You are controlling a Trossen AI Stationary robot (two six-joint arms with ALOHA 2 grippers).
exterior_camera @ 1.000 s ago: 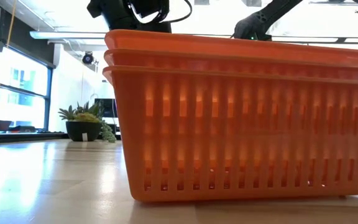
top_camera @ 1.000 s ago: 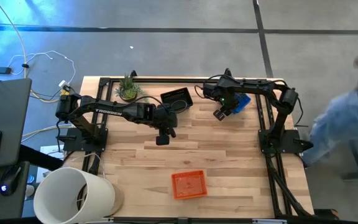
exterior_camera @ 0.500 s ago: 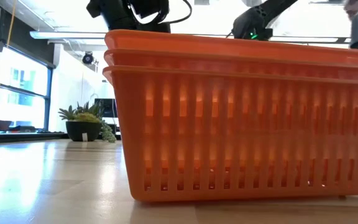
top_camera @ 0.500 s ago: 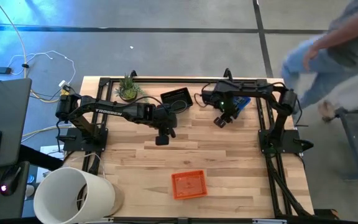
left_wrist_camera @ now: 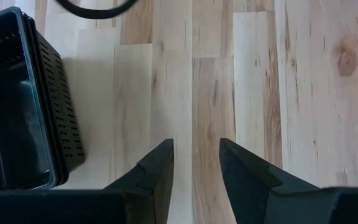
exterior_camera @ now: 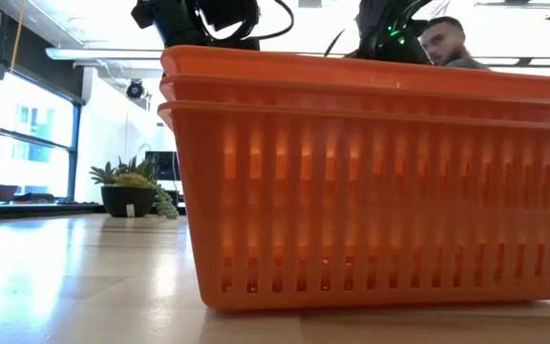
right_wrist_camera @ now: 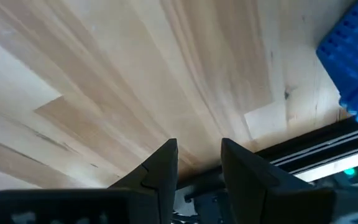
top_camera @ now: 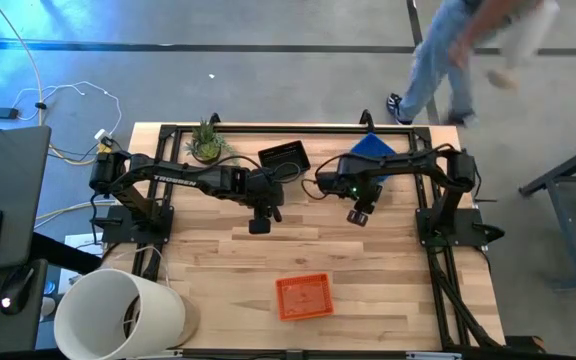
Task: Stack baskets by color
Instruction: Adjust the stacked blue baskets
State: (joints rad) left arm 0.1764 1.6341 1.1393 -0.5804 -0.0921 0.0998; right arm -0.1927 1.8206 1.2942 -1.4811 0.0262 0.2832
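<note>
Tabletop: right claw has left blue baskets.

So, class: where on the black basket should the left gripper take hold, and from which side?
Grip a long wall of the black basket at its top rim, from straight above. It sits upright and open-topped, so one finger can drop inside and one outside. The left gripper, open with nothing held, hangs beside it.

Grey concrete floor around a pale wooden plank table.
Tall bright windows light the room behind.
</note>
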